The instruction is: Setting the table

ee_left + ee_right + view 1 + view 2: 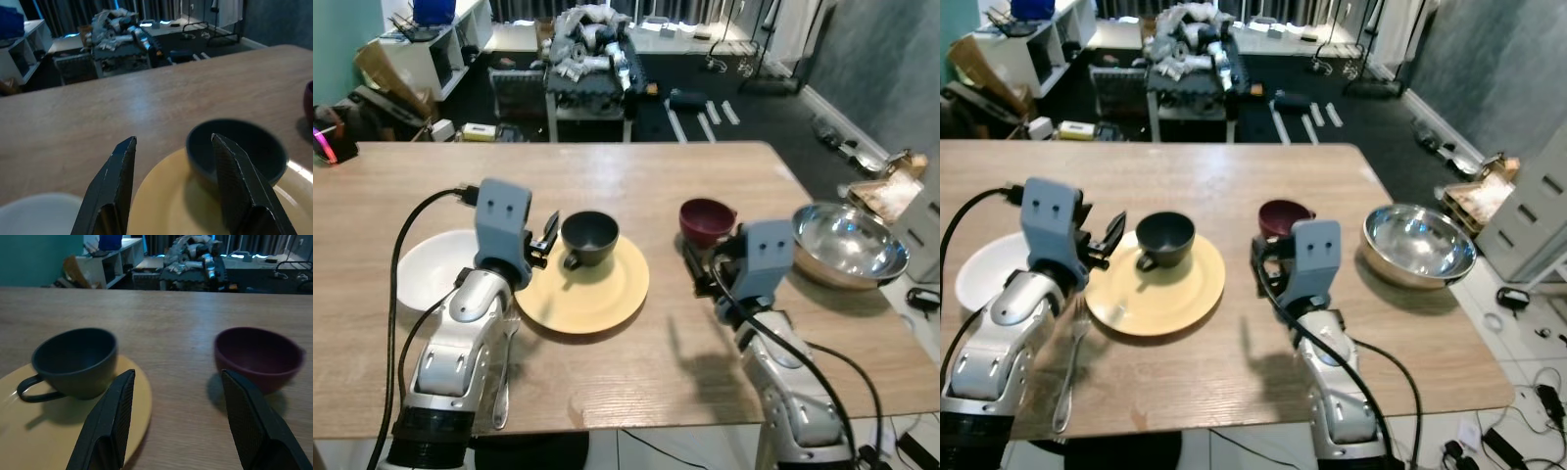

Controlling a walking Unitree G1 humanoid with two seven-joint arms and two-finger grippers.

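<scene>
Dark cup (589,238) seated on the yellow plate (597,294)
It is found just ahead of the left tool (546,239), the nearer one, which is held open and empty.

The bench (636,186) is pale, matt wood grain. A polished metal bowl (850,245) gleams. The yellow plate (597,289) has a soft sheen; the dark cup (589,237) and maroon cup (706,219) look matt ceramic. The white bowl (431,269) is glossy.
</scene>
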